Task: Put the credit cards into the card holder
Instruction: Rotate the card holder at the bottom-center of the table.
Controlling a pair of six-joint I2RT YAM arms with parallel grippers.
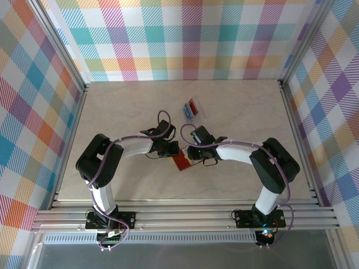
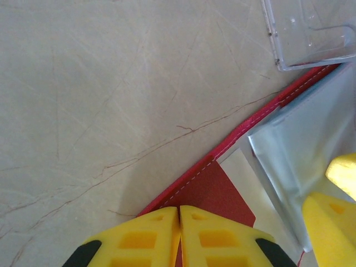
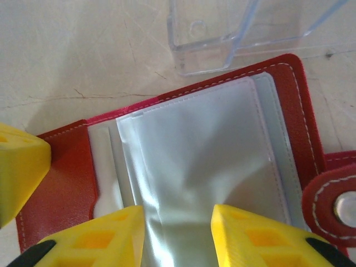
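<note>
Top external: card holder (image 1: 184, 162) lay open mid-table, between the two arms. On its red cover edge the left gripper (image 2: 179, 214) was pinched tight. Over the pale sleeves the right gripper (image 3: 178, 221) stood with fingers apart, one either side of the plastic. Blue and red credit cards (image 1: 191, 106) sat in a clear case (image 1: 197, 116) just beyond the holder. Wallet's snap tab (image 3: 334, 203) lay flat.

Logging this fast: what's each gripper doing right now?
Left gripper: closed, pinching the card holder.
Right gripper: open, jaws apart over the card holder.
</note>
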